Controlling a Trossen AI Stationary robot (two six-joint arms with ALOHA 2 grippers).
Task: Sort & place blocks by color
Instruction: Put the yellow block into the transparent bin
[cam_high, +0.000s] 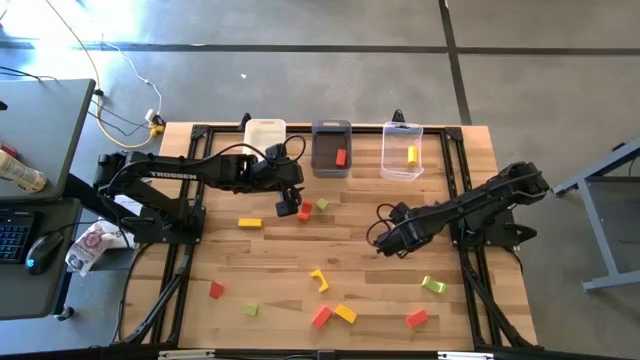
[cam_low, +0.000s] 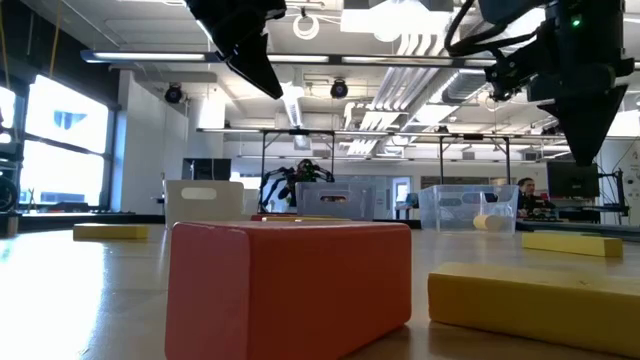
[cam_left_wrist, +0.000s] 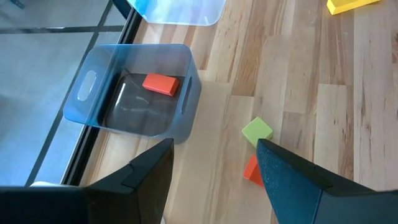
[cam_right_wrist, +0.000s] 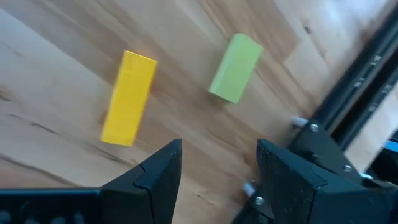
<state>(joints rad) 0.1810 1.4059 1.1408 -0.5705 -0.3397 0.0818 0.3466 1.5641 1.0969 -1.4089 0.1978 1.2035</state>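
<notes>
Red, yellow and light green blocks lie scattered on the wooden table (cam_high: 270, 270). My left gripper (cam_high: 288, 205) (cam_left_wrist: 214, 149) hangs open above the table, just short of a green cube (cam_left_wrist: 257, 130) and a red block (cam_left_wrist: 252, 169) that rest flat on the wood. My right gripper (cam_high: 385, 240) (cam_right_wrist: 219, 149) is open too, pointing steeply down over bare wood. Ahead of it a yellow bar (cam_right_wrist: 129, 98) and a green bar (cam_right_wrist: 235, 67) lie flat near the table's right rail. Neither gripper holds anything.
Three bins stand along the far edge: white (cam_high: 265, 135), dark grey (cam_high: 331, 140) with a red block (cam_high: 341, 157) inside, clear (cam_high: 402, 165) with a yellow block (cam_high: 412, 154). More blocks lie near the front, among them an angled yellow piece (cam_high: 320, 280). A yellow bar (cam_high: 250, 222) lies left of centre.
</notes>
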